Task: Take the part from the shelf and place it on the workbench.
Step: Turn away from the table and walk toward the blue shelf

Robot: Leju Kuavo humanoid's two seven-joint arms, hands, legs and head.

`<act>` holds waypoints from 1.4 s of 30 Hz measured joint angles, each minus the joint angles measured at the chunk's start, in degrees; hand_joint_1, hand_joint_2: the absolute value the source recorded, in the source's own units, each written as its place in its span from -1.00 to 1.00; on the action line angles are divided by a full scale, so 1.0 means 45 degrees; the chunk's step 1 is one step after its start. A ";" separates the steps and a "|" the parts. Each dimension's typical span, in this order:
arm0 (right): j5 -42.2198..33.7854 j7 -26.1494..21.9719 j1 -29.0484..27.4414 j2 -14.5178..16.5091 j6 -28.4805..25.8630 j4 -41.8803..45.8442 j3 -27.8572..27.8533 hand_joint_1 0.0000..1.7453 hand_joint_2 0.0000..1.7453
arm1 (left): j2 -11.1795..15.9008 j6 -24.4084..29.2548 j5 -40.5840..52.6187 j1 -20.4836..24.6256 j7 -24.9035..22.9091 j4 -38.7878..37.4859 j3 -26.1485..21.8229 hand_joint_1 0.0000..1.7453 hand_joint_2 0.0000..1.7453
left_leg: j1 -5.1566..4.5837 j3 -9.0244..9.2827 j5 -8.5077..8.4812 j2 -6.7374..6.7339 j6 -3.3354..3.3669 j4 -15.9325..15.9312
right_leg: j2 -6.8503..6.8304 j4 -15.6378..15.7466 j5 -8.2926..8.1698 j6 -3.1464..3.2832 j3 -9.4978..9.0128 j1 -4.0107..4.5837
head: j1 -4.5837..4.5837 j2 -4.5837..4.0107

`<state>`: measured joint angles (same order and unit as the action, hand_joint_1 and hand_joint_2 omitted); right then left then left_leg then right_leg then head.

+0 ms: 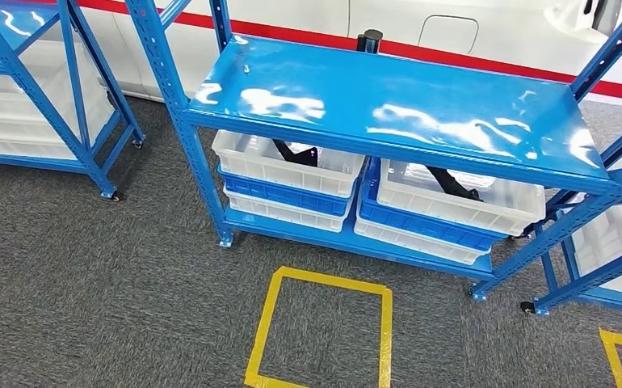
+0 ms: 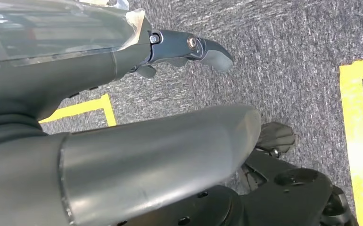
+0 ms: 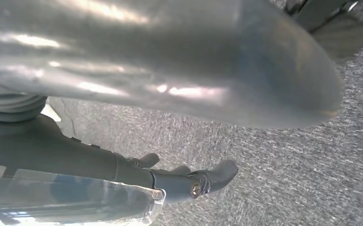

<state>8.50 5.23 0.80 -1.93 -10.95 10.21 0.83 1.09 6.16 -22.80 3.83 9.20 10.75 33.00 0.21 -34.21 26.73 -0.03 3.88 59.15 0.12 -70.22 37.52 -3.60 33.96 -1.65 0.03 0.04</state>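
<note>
Grey carpet [image 1: 114,275] runs under everything in my head view, with a yellow tape square [image 1: 320,331] at 6 o'clock and the corner of another square at 4 o'clock. At 12 o'clock I see the blue shelf [image 1: 388,101], its glossy top board bare but for glare. On its lower board sit two stacks of white and blue bins. The left bin [image 1: 287,166] holds a black part [image 1: 296,153] leaning against its back wall; the right bin [image 1: 453,198] holds a second black part [image 1: 453,182], lying near its centre. Another blue rack [image 1: 41,89] with white bins stands at 10 o'clock, and a third at 3 o'clock. Behind the shelf I see a white wall with a red stripe.

My left hand [image 2: 123,141] hangs over the carpet, thumb and dark fingers [image 2: 208,49] stretched apart, nothing in it. My right hand [image 3: 170,70] hangs the same way over carpet, fingers [image 3: 212,176] extended and spread, holding nothing.
</note>
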 joint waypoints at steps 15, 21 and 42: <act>0.0136 -0.0101 0.0005 -0.0021 0.0010 0.0000 -0.0010 -1.00 -1.00 | -0.0032 0.0015 -0.0013 0.0006 0.0076 0.0005 -0.0083 -1.00 -1.00 | 0.0085 -0.0662 0.1840 -0.0070 -0.0948 0.2576 | 0.0039 0.2822 -0.2031 0.0530 -0.0847 -0.0024 | 0.0113 0.0000; 0.0196 -0.0130 -0.0021 0.0000 0.0010 0.0000 -0.0010 -1.00 -1.00 | -0.0005 0.0052 -0.0014 0.0007 0.0078 0.0001 -0.0092 -1.00 -1.00 | 0.0170 -0.0003 0.0332 0.0075 -0.0978 0.0681 | 0.0458 0.2797 -0.1895 0.0453 -0.0955 0.0014 | 0.0193 0.0000; 0.0299 -0.0146 0.0001 0.0067 -0.0056 0.0000 -0.0099 -1.00 1.00 | -0.0044 0.0290 -0.0238 0.0017 -0.0192 0.0003 -0.0328 -1.00 1.00 | -0.0017 0.0323 0.0240 0.0186 -0.0587 -0.0097 | 0.0475 0.2991 -0.1842 0.0159 -0.0991 0.0162 | 0.0148 0.0000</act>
<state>9.85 4.57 0.81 -1.63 -11.20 10.21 0.38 0.90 7.47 -23.87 3.90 8.34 10.76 31.53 0.13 -32.75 27.82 0.81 1.24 58.72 2.26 -56.76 29.23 -2.89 29.49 -0.92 0.70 0.04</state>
